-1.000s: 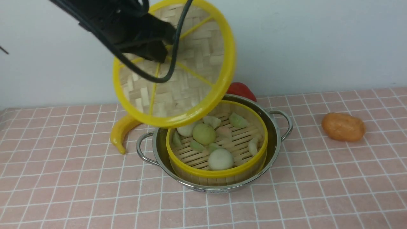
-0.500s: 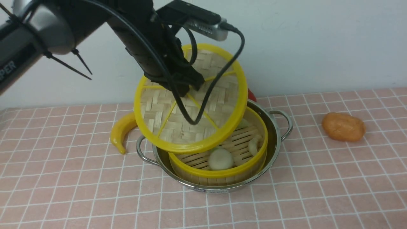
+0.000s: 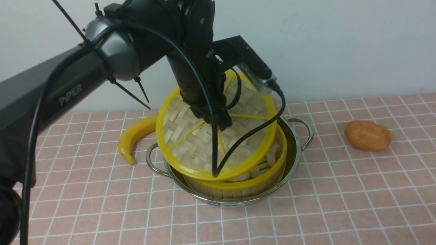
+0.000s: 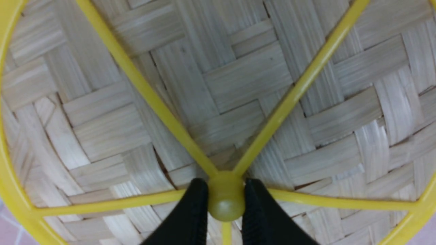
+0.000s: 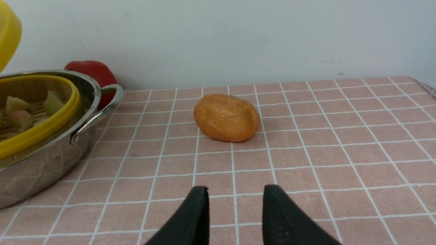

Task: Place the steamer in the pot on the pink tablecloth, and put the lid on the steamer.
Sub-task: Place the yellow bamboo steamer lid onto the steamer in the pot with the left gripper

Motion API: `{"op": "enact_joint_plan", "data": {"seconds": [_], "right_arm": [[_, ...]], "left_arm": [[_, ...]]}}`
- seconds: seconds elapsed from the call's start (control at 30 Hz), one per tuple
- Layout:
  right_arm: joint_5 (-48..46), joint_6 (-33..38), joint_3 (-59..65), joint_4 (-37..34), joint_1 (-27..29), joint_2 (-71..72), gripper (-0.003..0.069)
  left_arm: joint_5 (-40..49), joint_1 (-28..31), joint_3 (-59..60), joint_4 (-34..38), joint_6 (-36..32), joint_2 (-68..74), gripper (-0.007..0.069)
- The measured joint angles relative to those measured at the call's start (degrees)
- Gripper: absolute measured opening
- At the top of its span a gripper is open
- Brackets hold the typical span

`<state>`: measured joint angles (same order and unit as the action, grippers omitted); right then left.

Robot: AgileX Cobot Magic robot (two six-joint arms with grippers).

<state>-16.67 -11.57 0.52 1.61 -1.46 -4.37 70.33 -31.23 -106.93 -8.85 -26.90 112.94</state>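
- Lowered toward the pot (image 3: 293,160) and shifted toward 3 o'clock since the earlier frames: left arm with the lid (image 3: 190,146), which now hides more of the steamer (image 3: 231,194)
- Means the placing of the lid is under way; steamer part looks done, it sits inside the pot
- Left gripper (image 4: 226,200) pinches the lid's centre hub, one finger each side
- Lid is over the steamer, offset toward 10 o'clock in front view, and looks tilted; right wrist view shows a gap between its rim and the steamer, so not seated
- Lid look: flat round woven bamboo, pale strips, yellow rim, yellow spokes meeting at the hub
- Steamer: yellow rim, upright bamboo wall, slatted floor with food pieces (image 5: 20,119) in it; crescent showing at 3 to 6 o'clock
- Pot: shiny steel, on the pink cloth (image 3: 327,204), wire handles at about 2 and 8 o'clock
- Right gripper (image 5: 236,192) has fingers spread, nothing between them
- Banana (image 3: 131,136) at 10 o'clock of the pot, potato (image 3: 368,135) at 2 o'clock, both apart from it
- Next probably needs a move toward 4 o'clock, levelling, then release; risk is the lid catching on the rim and sitting crooked
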Motion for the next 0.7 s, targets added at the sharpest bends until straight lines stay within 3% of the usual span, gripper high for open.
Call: {"op": "enact_joint_plan", "data": {"seconds": [0.37, 0.7], "right_arm": [[0.00, 0.00, 0.00, 0.00, 0.00, 0.00, 0.0242], [0.00, 0.00, 0.00, 0.00, 0.00, 0.00, 0.0242]], "left_arm": [[0.00, -0.52, 0.00, 2.45, -8.18, 1.11, 0.0120], [-1.40, -0.72, 0.00, 2.19, -10.13, 1.60, 0.0120]]}}
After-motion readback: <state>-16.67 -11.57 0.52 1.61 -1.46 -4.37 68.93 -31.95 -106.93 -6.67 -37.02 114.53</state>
